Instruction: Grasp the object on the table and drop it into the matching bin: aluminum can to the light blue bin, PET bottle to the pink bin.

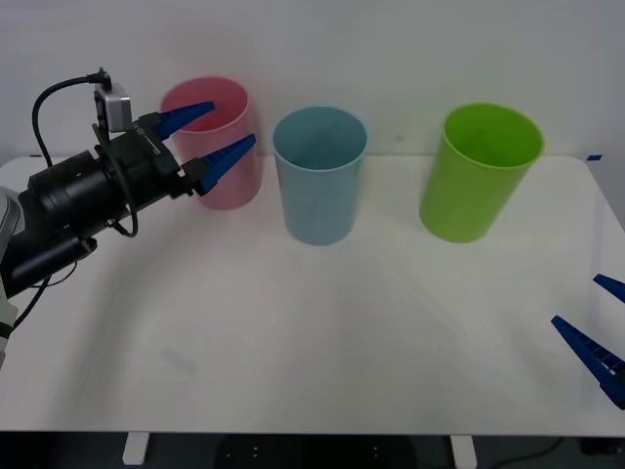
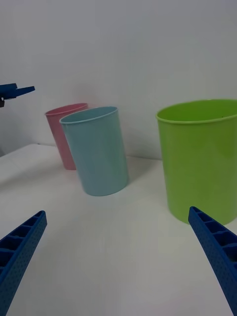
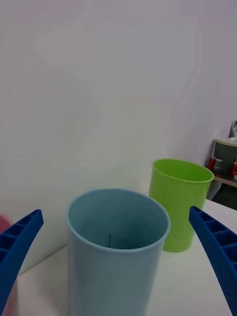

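The aluminum can and the PET bottle are out of view. The light blue bin (image 1: 317, 186) (image 2: 96, 153) (image 3: 116, 266) stands upright at the back middle of the white table (image 1: 322, 332), with the pink bin (image 1: 234, 181) (image 2: 61, 138) to its left. My left gripper (image 1: 232, 122) (image 3: 114, 212) hangs open in the air in front of the pink bin's rim. It points toward the light blue bin and holds nothing. High above the table's right edge, my right gripper (image 1: 576, 300) (image 2: 117, 212) is open and holds nothing.
A lime green bin (image 1: 479, 181) (image 2: 202, 163) (image 3: 180, 197) stands at the back right. A white wall runs behind the table. The three bins stand in a row along the back of the table.
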Controlling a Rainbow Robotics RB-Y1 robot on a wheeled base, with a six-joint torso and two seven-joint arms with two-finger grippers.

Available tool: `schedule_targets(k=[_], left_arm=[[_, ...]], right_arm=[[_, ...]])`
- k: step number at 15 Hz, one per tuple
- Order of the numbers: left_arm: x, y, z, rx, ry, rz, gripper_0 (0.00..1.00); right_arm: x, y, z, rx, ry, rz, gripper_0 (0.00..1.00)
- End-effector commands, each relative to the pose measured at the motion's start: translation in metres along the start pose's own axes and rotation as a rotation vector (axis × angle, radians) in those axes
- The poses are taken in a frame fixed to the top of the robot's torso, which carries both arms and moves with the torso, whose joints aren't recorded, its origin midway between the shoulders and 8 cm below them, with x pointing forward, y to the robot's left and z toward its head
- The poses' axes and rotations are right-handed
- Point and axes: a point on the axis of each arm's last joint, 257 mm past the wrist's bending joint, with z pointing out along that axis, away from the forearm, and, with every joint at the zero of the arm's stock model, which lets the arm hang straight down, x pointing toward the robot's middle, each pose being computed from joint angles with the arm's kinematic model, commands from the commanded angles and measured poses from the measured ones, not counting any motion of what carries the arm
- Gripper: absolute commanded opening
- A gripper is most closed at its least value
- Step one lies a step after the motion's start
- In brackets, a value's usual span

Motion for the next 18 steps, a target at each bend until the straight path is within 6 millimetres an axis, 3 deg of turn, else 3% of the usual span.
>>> schedule_targets(k=[1, 5, 12, 18], left_arm=[[-0.001, 0.021, -0.036, -0.082, -0.008, 0.016, 1.00], [-0.002, 0.039, -0.092, -0.186, 0.000, 0.045, 1.00], [-0.005, 0.034, -0.175, -0.312, 0.043, 0.075, 1.00], [0.010, 0.026, -0.225, -0.393, 0.145, 0.114, 1.00]], right_arm=[[0.000, 0.000, 0.000, 0.000, 0.000, 0.000, 1.00], [0.000, 0.000, 0.000, 0.000, 0.000, 0.000, 1.00], [0.000, 0.000, 0.000, 0.000, 0.000, 0.000, 1.00], [0.000, 0.000, 0.000, 0.000, 0.000, 0.000, 1.00]])
